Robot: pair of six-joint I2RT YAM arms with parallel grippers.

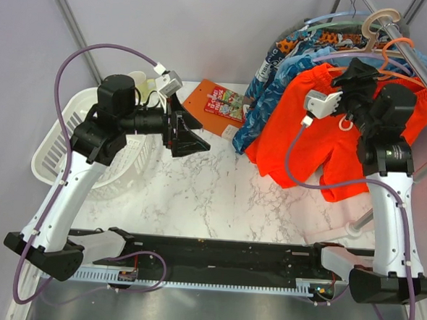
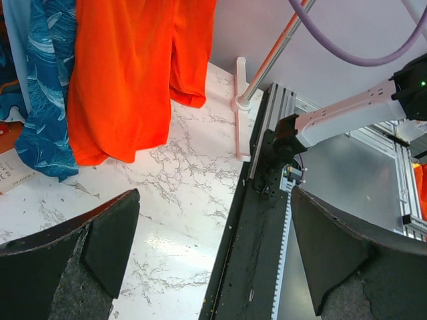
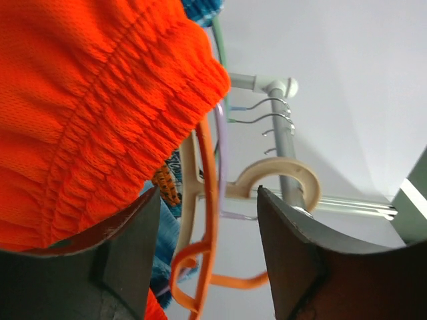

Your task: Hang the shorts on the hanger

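Note:
The orange-red shorts (image 1: 323, 138) hang at the right on the thin orange hanger (image 1: 403, 47), whose hook is up by the rail. My right gripper (image 1: 355, 73) is open at the shorts' waistband. In the right wrist view the elastic waistband (image 3: 87, 113) fills the upper left. The hanger's orange neck (image 3: 211, 160) runs between the spread fingers of that gripper (image 3: 208, 193) without being clamped. My left gripper (image 1: 193, 140) is open and empty over the marble table, left of the shorts. In the left wrist view the shorts' legs (image 2: 133, 73) hang ahead of that gripper (image 2: 213, 267).
A blue patterned garment (image 1: 276, 91) hangs next to the shorts. A beige hanger (image 3: 280, 177) and a pale blue hanger (image 1: 331, 18) share the metal rail (image 1: 415, 60). A white laundry basket (image 1: 77, 144) stands at the left and an orange booklet (image 1: 217, 101) lies at the back. The rack's post (image 2: 240, 100) stands on the table.

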